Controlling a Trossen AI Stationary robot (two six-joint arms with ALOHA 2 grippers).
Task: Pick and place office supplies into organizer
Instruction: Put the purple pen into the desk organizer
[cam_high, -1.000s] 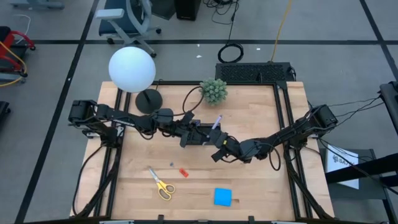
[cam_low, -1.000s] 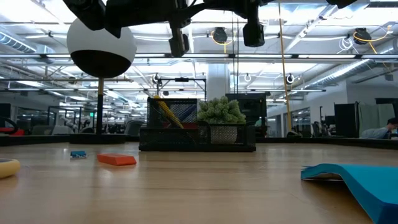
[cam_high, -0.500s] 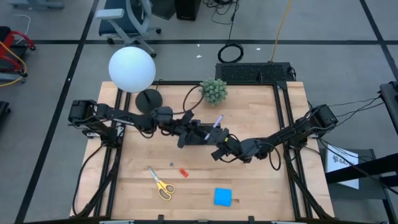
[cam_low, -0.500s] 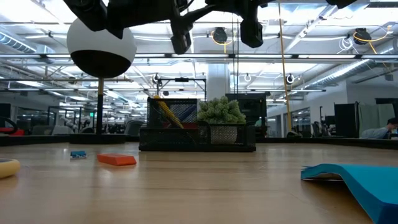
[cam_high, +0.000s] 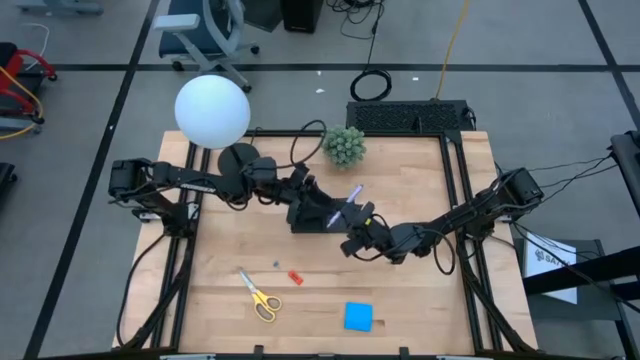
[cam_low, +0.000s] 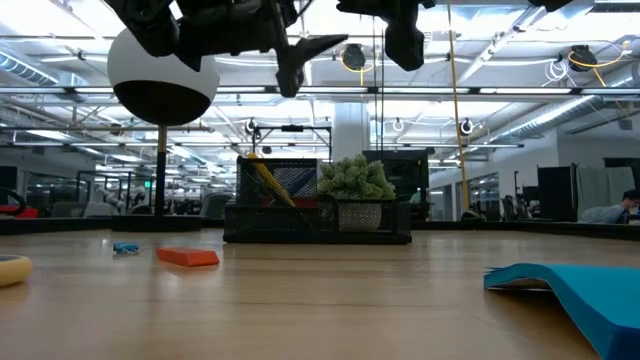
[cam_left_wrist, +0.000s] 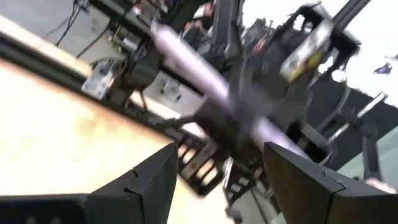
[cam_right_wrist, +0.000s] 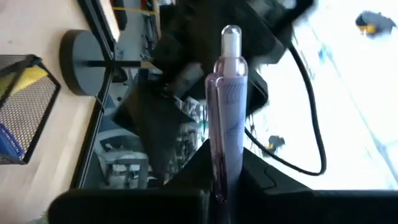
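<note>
While much of the set is yet to be gathered, a start has been made. Near the front edge of the bench (cam_high: 420, 300), the blue sticky-note pad (cam_high: 358, 316) is seen lying flat, with the yellow-handled scissors (cam_high: 261, 297) toward the front-left and the small red piece (cam_high: 295, 277) and tiny blue piece (cam_high: 276, 265) just behind them; none of these has been moved into the organizer (cam_high: 312, 216) yet. Farther back, about mid-bench, the purple pen (cam_right_wrist: 227, 112) is gripped by the right gripper (cam_high: 355, 240), whose jaws are clenched on its lower end, so that it is held tilted above the organizer. The left gripper (cam_high: 300, 190) is beside it with its jaws released and nothing between them. In the low view, a yellow pen (cam_low: 264, 178) is seen already standing in the organizer's mesh holder. Depositing the purple pen is judged the step in hand. At the far edge stand the green plant ball (cam_high: 344, 146) and the lamp (cam_high: 212, 112).
</note>
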